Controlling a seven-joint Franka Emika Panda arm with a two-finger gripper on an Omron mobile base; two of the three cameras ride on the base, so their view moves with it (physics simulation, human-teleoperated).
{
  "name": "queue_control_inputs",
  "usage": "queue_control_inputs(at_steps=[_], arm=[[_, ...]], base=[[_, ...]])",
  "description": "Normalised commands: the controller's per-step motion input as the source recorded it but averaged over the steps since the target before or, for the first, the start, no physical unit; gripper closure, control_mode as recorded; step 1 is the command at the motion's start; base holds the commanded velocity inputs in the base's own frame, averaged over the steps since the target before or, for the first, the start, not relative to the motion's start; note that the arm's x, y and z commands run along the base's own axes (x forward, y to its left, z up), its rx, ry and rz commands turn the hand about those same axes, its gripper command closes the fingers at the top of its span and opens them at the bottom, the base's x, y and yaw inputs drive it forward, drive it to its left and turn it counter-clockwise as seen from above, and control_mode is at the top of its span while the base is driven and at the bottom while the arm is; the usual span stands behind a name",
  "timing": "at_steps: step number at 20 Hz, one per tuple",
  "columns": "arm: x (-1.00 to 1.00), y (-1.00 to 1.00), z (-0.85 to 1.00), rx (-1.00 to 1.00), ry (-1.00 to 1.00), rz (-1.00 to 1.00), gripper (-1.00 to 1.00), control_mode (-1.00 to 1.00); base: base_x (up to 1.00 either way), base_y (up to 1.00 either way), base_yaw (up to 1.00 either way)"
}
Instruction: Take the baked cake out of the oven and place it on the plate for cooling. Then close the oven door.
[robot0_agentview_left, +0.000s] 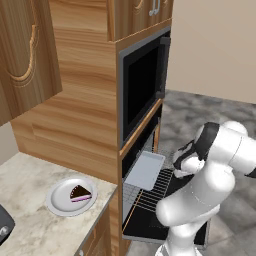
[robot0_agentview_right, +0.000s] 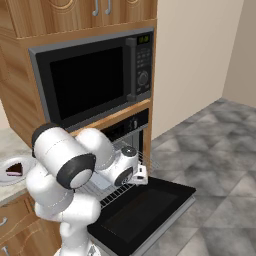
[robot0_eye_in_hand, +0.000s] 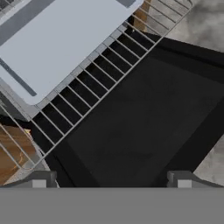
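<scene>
Already done: the cake (robot0_agentview_left: 80, 193) lies on the plate (robot0_agentview_left: 59, 199), which sits on the bench (robot0_agentview_left: 30, 220) left of the oven; it looks settled there, slightly right of the plate's middle.
Step in hand: judged from that, the placing is over and closing the door is what remains.
Door: the oven door (robot0_agentview_right: 142, 212) hangs fully down, flat and level, its glass facing up; the silver handle runs along its far edge.
Rack: the wire rack (robot0_eye_in_hand: 94, 85) is drawn partly out over the door, with a flat grey tray (robot0_agentview_left: 145, 170) on it.
Oven: the oven (robot0_agentview_right: 131, 125) stands open under the microwave (robot0_agentview_right: 95, 75).
Hand: the hand (robot0_eye_in_hand: 111, 179) has its fingers spread wide with nothing between them; it hovers above the door and rack, looking down on the dark glass.
Next move: probably the hand must get under or against the door's free edge and swing it up.
Concern: the drawn-out rack may block the door; whether it needs pushing in first I cannot tell.
Arm: its elbow is folded close over the door, so room to move looks tight.
</scene>
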Motion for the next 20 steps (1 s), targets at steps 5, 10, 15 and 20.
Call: queue_control_inputs(at_steps=[5, 10, 15, 20], arm=[[0.32, -0.12, -0.48, 0.00, 0.08, 0.00, -1.00, -1.00], [0.33, -0.22, -0.47, 0.00, 0.10, 0.00, -1.00, -1.00], [0.09, -0.21, -0.45, 0.00, 0.08, 0.00, -1.00, -1.00], [0.00, -0.03, -0.43, 0.02, 0.04, 0.00, -1.00, -1.00]], base=[[0.00, 0.00, 0.00], [0.00, 0.00, 0.00], [0.00, 0.00, 0.00], [0.00, 0.00, 0.00]])
